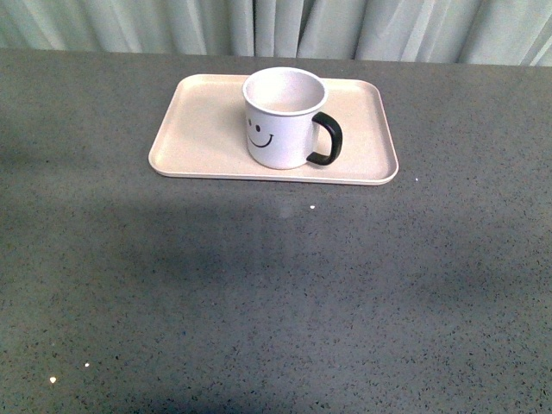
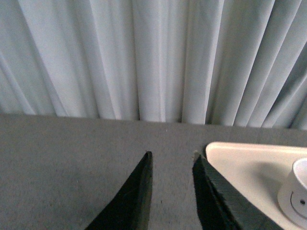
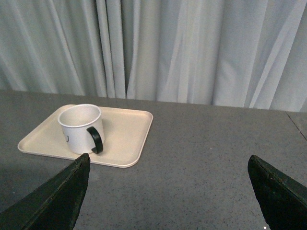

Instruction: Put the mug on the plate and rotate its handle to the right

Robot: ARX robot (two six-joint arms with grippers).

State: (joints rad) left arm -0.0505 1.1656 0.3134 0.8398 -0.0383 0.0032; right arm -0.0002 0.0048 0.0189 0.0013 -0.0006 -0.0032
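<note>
The white mug point(image 1: 283, 118) with a black smiley face stands upright on the pale beige plate point(image 1: 198, 129) at the far middle of the grey table. Its black handle point(image 1: 328, 139) points right. Neither gripper shows in the front view. In the left wrist view my left gripper point(image 2: 172, 160) is partly open and empty, above the table beside a corner of the plate point(image 2: 249, 163); the mug point(image 2: 297, 199) shows at the frame's edge. In the right wrist view my right gripper point(image 3: 168, 165) is open and empty, well back from the mug point(image 3: 79, 127), its handle point(image 3: 96, 139) and the plate point(image 3: 129, 134).
Pale pleated curtains point(image 1: 276, 26) hang behind the table's far edge. Grey speckled tabletop point(image 1: 276, 302) stretches between the plate and the near side.
</note>
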